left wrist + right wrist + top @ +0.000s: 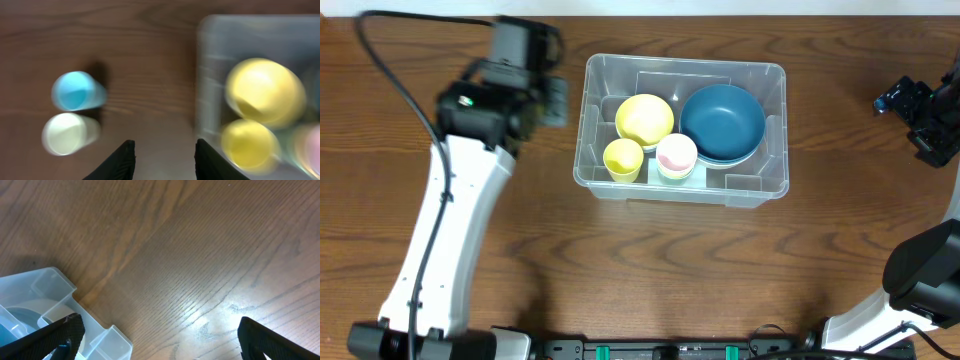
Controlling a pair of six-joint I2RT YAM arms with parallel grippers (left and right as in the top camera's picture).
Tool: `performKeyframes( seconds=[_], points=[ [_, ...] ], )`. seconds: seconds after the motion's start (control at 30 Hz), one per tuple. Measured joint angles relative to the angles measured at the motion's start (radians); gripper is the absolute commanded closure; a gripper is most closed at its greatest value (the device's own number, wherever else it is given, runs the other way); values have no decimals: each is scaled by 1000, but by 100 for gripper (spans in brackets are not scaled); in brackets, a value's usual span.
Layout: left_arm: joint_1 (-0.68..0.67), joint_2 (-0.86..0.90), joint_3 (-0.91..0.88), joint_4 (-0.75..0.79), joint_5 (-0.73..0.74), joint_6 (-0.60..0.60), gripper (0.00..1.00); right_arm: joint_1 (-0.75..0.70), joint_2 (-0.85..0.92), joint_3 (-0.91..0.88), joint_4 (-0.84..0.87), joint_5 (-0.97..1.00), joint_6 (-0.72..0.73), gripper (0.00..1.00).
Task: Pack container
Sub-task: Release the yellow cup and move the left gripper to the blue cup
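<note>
Container (760,80): two bowls (644,118), two cups (623,158) inside; two loose cups (75,91) outside.

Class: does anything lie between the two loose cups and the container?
Nothing visible: in the left wrist view only bare table separates the blue cup and white cup from the container.

Overhead, two close wrists; shared container (685,63)
</note>
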Motion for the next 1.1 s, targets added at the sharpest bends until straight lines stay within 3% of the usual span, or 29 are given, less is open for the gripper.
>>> performKeyframes(
  seconds=[0.17, 0.33, 0.73, 1.1],
  points=[
    [165, 96, 0, 55, -17, -14, 60, 0, 0, 0, 0, 0, 0, 1],
    [243, 188, 0, 92, -15, -16, 59, 0, 0, 0, 0, 0, 0, 1],
    [254, 358, 0, 208, -9, 107, 59, 0, 0, 0, 0, 0, 0, 1],
    [294, 468, 0, 205, -9, 121, 60, 0, 0, 0, 0, 0, 0, 1]
  ],
)
